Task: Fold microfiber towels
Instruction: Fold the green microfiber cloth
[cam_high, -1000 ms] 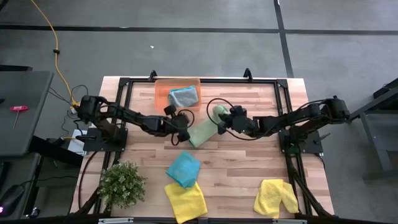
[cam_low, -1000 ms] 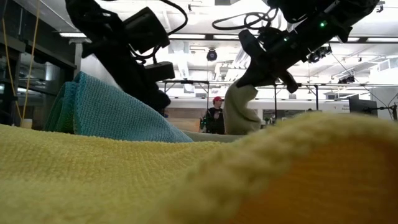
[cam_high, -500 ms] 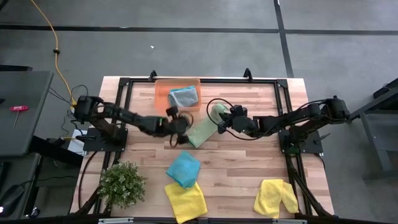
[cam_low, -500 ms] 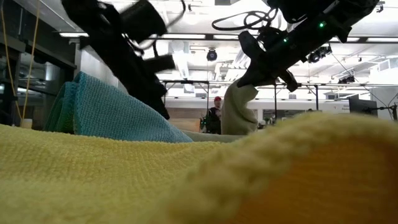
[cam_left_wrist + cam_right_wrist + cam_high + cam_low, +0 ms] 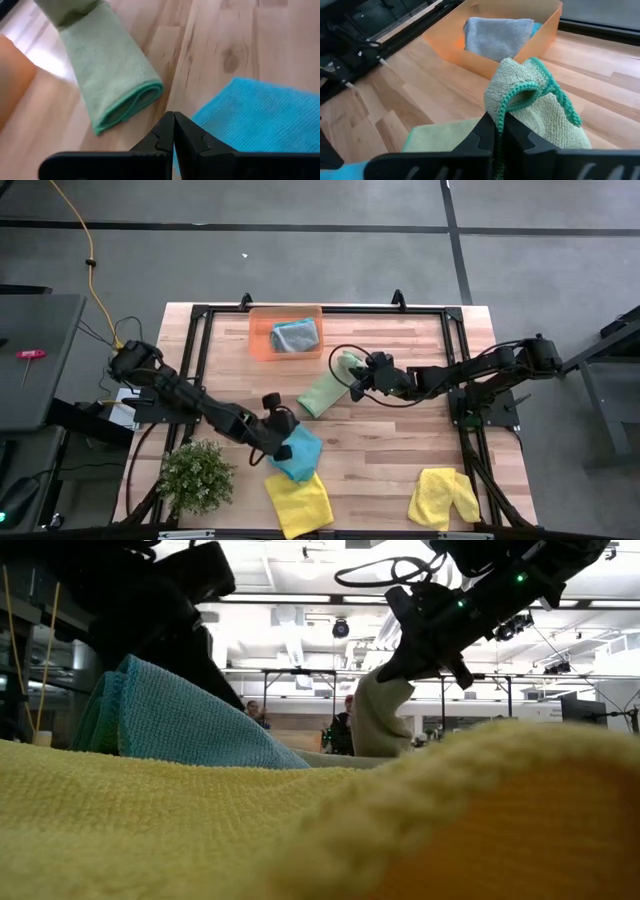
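A pale wooden-slat desk (image 5: pixel 400 440) in a black frame is standing on a grey floor marked with dark lines, and the low view is showing a bright hall behind it with ceiling lights and a person far off.

Near the middle, the right tool (image 5: pixel 356 385) is pinching shut on the far end of the soft light green microfiber towel (image 5: pixel 322 393), lifting that end while the folded rest is lying on the wood. The left tool (image 5: pixel 284 450) is hanging with its fingers pressed together and holding nothing, just over the left edge of the teal-blue microfiber square (image 5: pixel 297 452) at the near centre.

2 yellow microfiber cloths are lying at the near edge, 1 just below the teal square (image 5: pixel 298 503) and 1 at the near right (image 5: pixel 443 498). The flat orange rectangular tray (image 5: pixel 262 340) at the far side is holding a folded grey cloth (image 5: pixel 295 335). A small bushy green plant (image 5: pixel 196 476) is sitting near left.

The risk I am judging: the lifted green end is draping loosely, so releasing it could let the fold spring open. The left tool, still closed, may nudge and bunch the teal square rather than catching its edge.
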